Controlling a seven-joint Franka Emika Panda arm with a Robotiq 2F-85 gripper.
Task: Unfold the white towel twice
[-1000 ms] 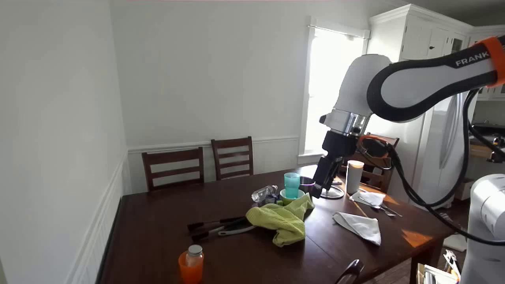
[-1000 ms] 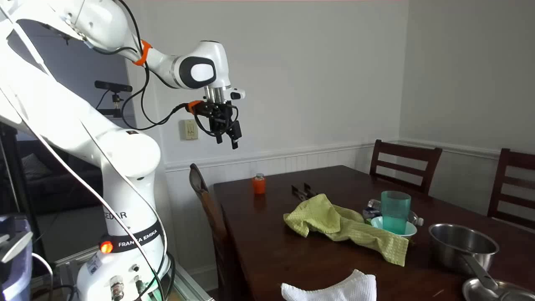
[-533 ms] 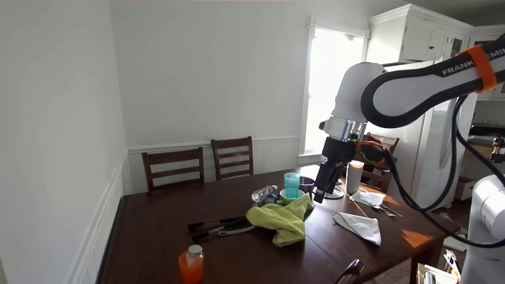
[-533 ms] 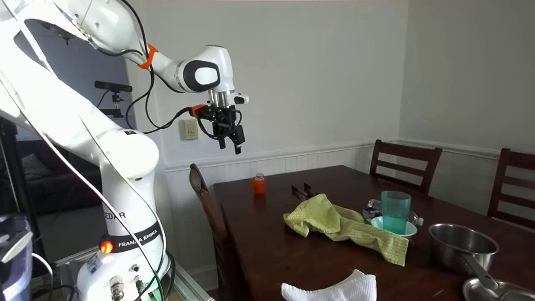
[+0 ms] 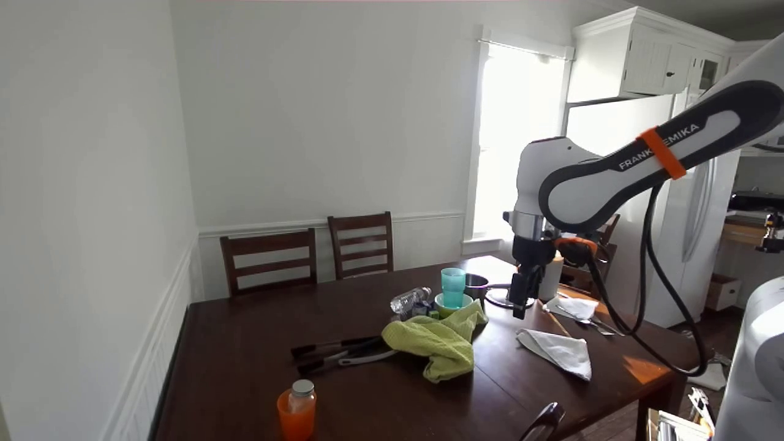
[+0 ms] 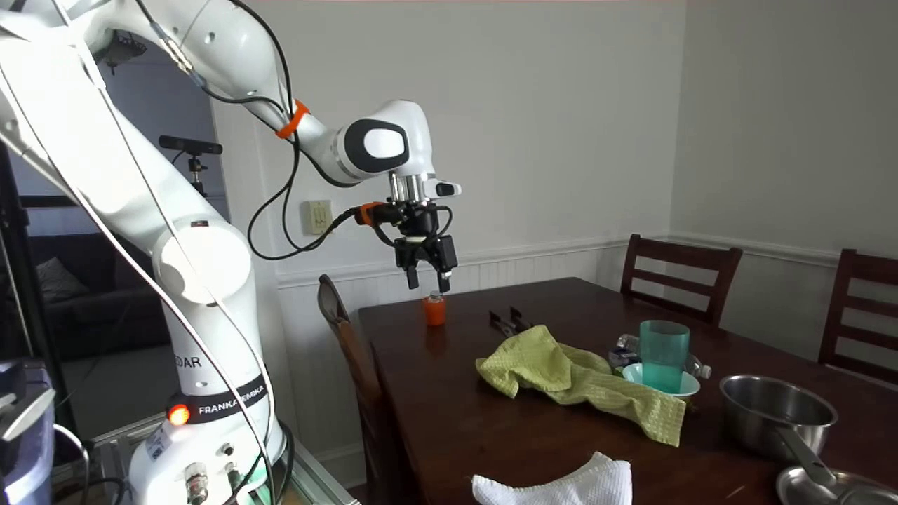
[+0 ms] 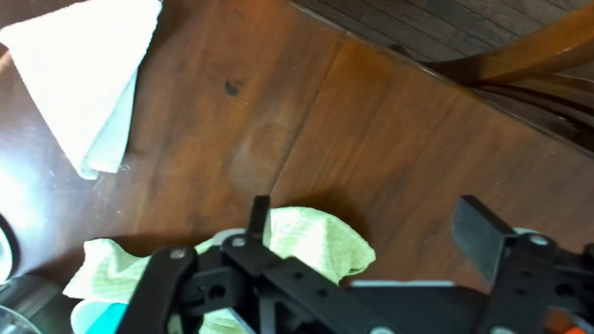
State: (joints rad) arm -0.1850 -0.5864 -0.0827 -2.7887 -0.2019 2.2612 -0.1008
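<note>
In an exterior view I see the white towel (image 5: 558,354) folded on the tabletop (image 5: 245,343), near a rumpled green cloth (image 5: 433,344). In an exterior view the gripper (image 6: 429,284) hangs in midair, fingers (image 6: 444,280) apart; the wrist view has the towel at upper left.

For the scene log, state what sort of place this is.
Probably a home dining area by a kitchen: a dark wooden table with slatted chairs along it, and white cabinets.
</note>
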